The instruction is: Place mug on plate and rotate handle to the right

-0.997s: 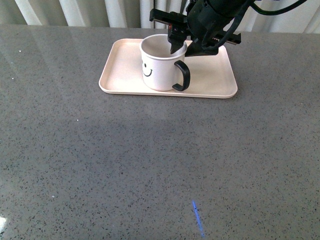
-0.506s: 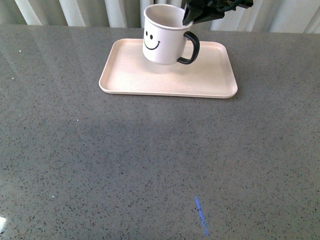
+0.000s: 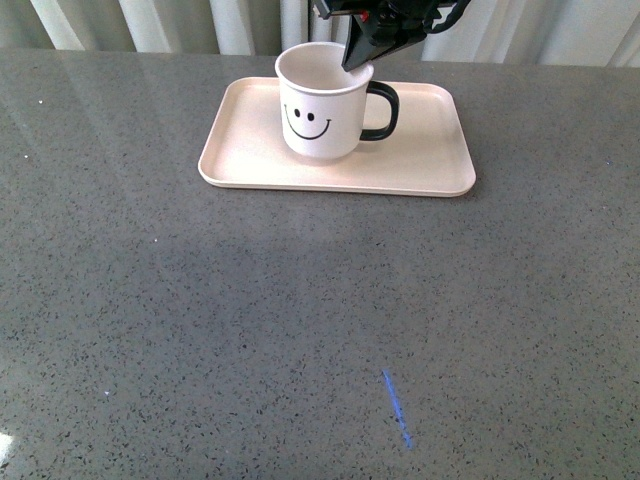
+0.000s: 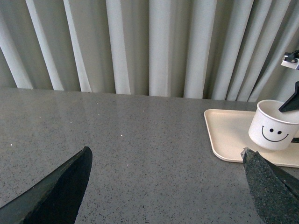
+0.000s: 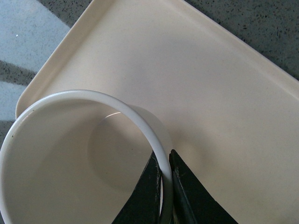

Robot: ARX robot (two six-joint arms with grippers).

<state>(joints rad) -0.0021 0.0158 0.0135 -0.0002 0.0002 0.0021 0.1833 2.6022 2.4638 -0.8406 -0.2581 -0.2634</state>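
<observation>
Mug [image 3: 320, 110]: upright on the plate [image 3: 430, 165], left of the plate's middle in the front view, smiley face turned toward the robot.
Handle [image 3: 383, 110]: black loop pointing to the right, over bare plate.
Plate: lies flat on the grey table [image 3: 300, 320], at its far side near the curtain [image 4: 154, 46].
Right tool [image 3: 357, 58]: comes down from above and is clamped on the mug's rim just above the handle. The right wrist view shows one finger [image 5: 145, 196] inside the wall and the other outside, pinched tight on it.
Left tool [image 4: 166, 156]: spread wide and holding nothing, low over bare table, well apart from the plate. The mug and plate show at the edge of its wrist view.
</observation>
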